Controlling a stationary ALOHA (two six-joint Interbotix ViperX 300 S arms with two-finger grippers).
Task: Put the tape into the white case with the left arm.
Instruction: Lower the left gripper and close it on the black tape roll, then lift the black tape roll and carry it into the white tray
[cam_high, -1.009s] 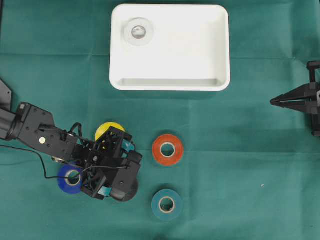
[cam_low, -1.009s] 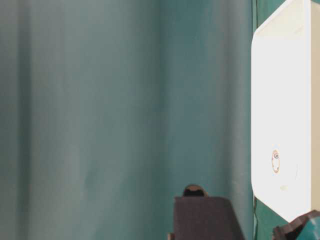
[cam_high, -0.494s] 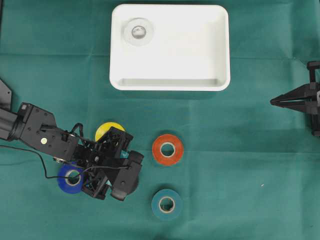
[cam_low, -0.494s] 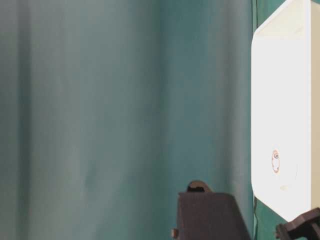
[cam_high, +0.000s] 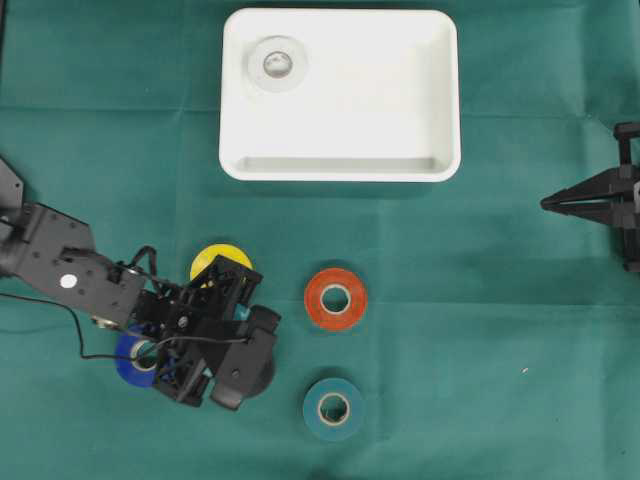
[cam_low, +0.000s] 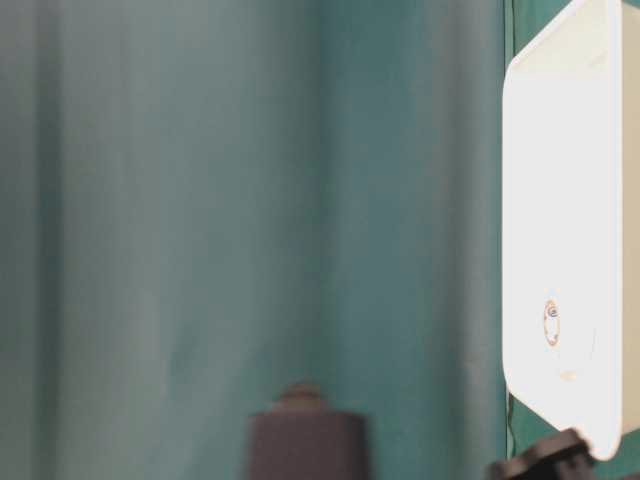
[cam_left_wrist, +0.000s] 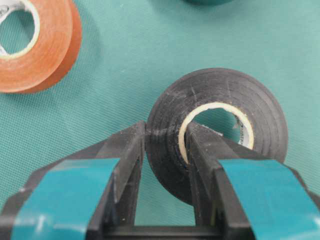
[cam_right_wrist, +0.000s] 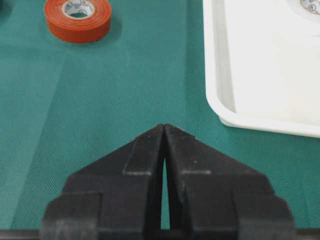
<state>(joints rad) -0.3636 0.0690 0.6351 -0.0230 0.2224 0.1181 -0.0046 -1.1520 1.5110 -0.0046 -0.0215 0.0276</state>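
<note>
One roll, the black tape (cam_left_wrist: 220, 130), sits clamped in the left gripper (cam_left_wrist: 165, 145): one teal-banded finger presses the roll's outer wall and the other reaches down through its cardboard core, so the jaws pinch a single side of the ring. In the overhead view this happens near the front left of the green cloth (cam_high: 480, 300), with the black tape (cam_high: 262, 375) mostly hidden under the left gripper (cam_high: 235, 345); a yellow roll (cam_high: 215, 262) and a blue roll (cam_high: 135, 360) lie just beside the arm, an orange roll (cam_high: 335, 299) and a teal roll (cam_high: 333, 408) sit further toward the middle. The white case (cam_high: 440, 100) lies at the far edge of the cloth, well apart from the grip, beyond and to the right of it, holding only a clear roll (cam_high: 277, 63) in its far left corner. The coming move, by my judgement, is a lift and a carry away from the front edge toward the case's open floor. The right gripper (cam_right_wrist: 164, 131) rests at the right edge, jaws together on nothing, nearer no roll.
</note>
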